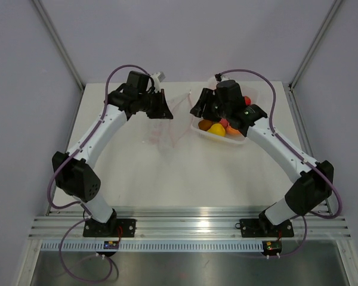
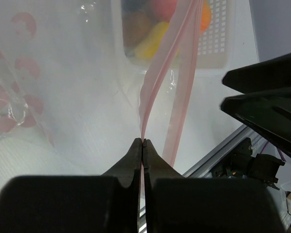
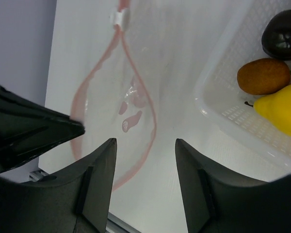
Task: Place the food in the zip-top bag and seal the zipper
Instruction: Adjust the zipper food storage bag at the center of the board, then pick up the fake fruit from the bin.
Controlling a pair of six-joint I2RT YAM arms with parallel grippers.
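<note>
The clear crinkly plastic zip-top bag [image 3: 131, 104], mouth gaping, sits centre-left in the right wrist view. The left claw [image 2: 143, 141] pinches its thin pink zipper strip [image 2: 157, 73]; the right claw [image 3: 144, 141] is spread wide, empty. The film looks light, limp and slippery: grip the stiffer strip.

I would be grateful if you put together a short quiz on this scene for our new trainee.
1. True or false: the left hand is shut on the zipper.
2. Fill in: the right hand is ____.
3. Where does the visible food lie? A in the left hand; B in the white tray; C in the right hand.
Key: 1 true; 2 open; 3 B.
</note>
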